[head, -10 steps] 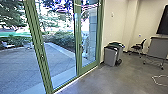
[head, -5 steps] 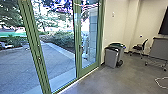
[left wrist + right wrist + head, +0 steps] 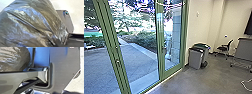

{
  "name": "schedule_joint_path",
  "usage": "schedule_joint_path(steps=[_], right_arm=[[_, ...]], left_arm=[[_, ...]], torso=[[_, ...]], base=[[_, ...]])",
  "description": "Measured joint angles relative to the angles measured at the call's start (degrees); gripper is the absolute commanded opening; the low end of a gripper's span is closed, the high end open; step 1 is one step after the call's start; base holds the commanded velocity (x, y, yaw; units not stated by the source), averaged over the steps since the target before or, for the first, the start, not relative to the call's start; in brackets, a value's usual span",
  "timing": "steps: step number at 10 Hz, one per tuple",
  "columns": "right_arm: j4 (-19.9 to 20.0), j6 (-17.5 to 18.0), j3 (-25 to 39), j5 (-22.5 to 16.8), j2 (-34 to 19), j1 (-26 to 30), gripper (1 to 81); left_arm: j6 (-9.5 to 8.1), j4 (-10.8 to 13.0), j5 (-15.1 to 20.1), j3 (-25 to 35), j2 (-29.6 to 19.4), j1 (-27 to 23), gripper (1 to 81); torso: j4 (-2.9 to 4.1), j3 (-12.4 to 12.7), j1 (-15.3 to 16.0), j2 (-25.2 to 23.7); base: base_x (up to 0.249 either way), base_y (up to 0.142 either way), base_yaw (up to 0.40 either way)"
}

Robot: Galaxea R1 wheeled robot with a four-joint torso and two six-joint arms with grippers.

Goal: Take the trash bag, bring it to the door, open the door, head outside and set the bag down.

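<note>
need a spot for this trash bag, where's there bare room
Bare floor lies between the green door and the white cord; open paving outside. Crowded: by the wall, grey bin close beside green-lidded bin.

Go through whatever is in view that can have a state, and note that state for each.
trash bag: bulging, bunched together at one end
right-hand glass door panel: shut
grey bin: upright
green-topped bin: upright, beside the grey one
chair: upright, unoccupied
white cord: loose on the floor
</note>
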Motion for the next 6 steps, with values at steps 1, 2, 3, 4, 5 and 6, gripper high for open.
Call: schedule_joint_path(steps=[1,2,3,4,5,6], right_arm=[[0.0,0.0,0.0,0.0,0.0,0.0,81.1],[0.0,0.0,0.0,0.0,0.0,0.0,81.1],[0.0,0.0,0.0,0.0,0.1,0.0,81.1],[0.0,0.0,-0.1,0.0,0.1,0.0,81.1],[0.0,0.0,-0.1,0.0,0.1,0.0,81.1],[0.0,0.0,-0.1,0.0,0.1,0.0,81.1]], left_arm=[[0.00,0.0,0.0,0.0,0.1,0.0,1.0],[0.00,0.0,0.0,0.0,0.0,0.0,1.0],[0.00,0.0,0.0,0.0,0.0,0.0,1.0],[0.00,0.0,0.0,0.0,0.0,0.0,1.0],[0.00,0.0,0.0,0.0,0.1,0.0,1.0],[0.00,0.0,0.0,0.0,0.0,0.0,1.0]], torso=[[0.00,0.0,0.0,0.0],[0.00,0.0,0.0,0.0],[0.00,0.0,0.0,0.0],[0.00,0.0,0.0,0.0],[0.00,0.0,0.0,0.0],[0.00,0.0,0.0,0.0]], base=[[0.190,-0.075,0.000],[0.190,-0.081,0.000],[0.190,-0.084,0.000],[0.190,-0.083,0.000],[0.190,-0.083,0.000],[0.190,-0.085,0.000]])
